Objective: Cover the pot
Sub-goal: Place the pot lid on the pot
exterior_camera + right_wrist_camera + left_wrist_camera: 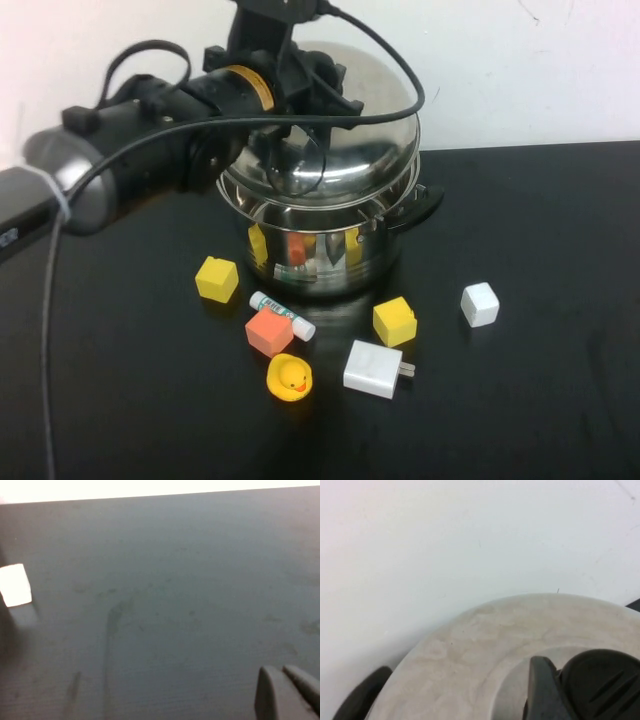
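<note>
A plain white wall [560, 70] stood behind a black table [560, 400]; lighting was even, with the tabletop faintly glossy.

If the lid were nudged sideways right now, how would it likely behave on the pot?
The lid looks like polished steel on the pot, so it would probably slide easily, metal on metal. It sits tilted, one edge raised, so it may rock or slip off. The left gripper is at its top; the right gripper is low over the table.
</note>
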`<state>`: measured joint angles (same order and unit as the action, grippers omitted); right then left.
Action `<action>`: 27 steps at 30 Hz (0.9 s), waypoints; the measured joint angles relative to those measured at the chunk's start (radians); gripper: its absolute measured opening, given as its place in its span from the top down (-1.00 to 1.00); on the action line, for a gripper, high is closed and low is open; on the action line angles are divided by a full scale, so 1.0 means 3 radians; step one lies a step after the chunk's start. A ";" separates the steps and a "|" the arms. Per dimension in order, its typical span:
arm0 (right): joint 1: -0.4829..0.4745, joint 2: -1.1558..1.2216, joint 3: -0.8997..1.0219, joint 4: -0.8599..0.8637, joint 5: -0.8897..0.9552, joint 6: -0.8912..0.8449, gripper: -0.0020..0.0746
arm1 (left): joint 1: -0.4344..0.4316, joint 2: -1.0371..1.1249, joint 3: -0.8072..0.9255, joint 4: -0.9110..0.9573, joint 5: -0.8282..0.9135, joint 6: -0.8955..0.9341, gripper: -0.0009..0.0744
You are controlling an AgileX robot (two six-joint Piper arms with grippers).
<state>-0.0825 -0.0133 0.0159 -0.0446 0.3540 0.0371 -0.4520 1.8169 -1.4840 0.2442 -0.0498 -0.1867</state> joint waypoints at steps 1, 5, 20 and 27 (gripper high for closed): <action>0.0000 0.0000 0.0000 0.0000 0.0000 0.0000 0.95 | 0.0000 0.0037 -0.0024 0.0000 0.0008 0.0000 0.11; 0.0000 0.0000 0.0000 0.0000 0.0000 0.0000 0.95 | 0.0000 0.0156 -0.0046 0.0000 0.0054 -0.0038 0.11; 0.0000 0.0000 0.0000 0.0000 0.0000 0.0000 0.95 | 0.0000 0.0386 -0.0060 -0.0012 -0.0147 -0.0198 0.11; 0.0000 0.0000 0.0000 0.0000 0.0000 0.0000 0.95 | 0.0000 0.0446 -0.0072 -0.0012 -0.0252 -0.0213 0.11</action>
<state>-0.0825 -0.0133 0.0159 -0.0446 0.3540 0.0371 -0.4520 1.9506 -1.5057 0.2407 -0.1254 -0.2506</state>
